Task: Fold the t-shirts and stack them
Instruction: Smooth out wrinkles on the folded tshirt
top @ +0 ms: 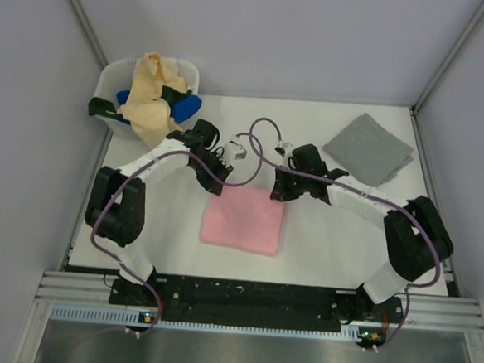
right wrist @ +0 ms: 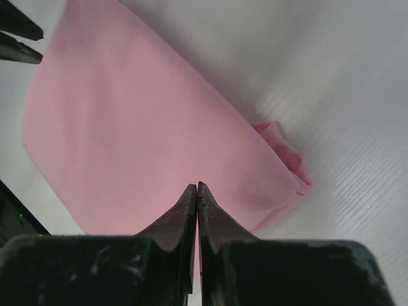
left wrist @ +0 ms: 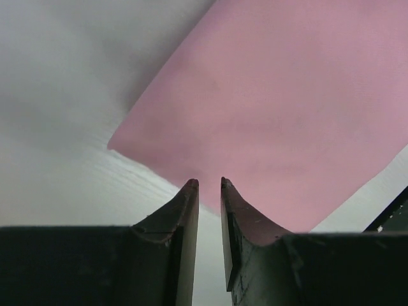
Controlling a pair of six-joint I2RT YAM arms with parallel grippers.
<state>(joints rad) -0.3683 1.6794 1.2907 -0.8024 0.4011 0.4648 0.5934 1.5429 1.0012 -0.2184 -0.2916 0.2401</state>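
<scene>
Saw the white table first, with a white tub at its far left corner holding yellow, blue and dark green shirts in a heap. Found the pink shirt folded to a rough rectangle at mid-table, slightly longer left to right (a loose fold bunched at one corner in the right wrist view). Noted a grey shirt folded flat at the far right, well apart from the pink one. Caught the left gripper hovering at the pink shirt's far left corner, fingers parted by a slim gap and holding nothing. Caught the right gripper at the far right corner, fingers pressed together, pinching nothing visible. Judged the fold still in need of work before any carry onto the grey shirt. Reckoned the right arm nearer that spot, with the pink shirt lying toward the bases from both sets of tips.
</scene>
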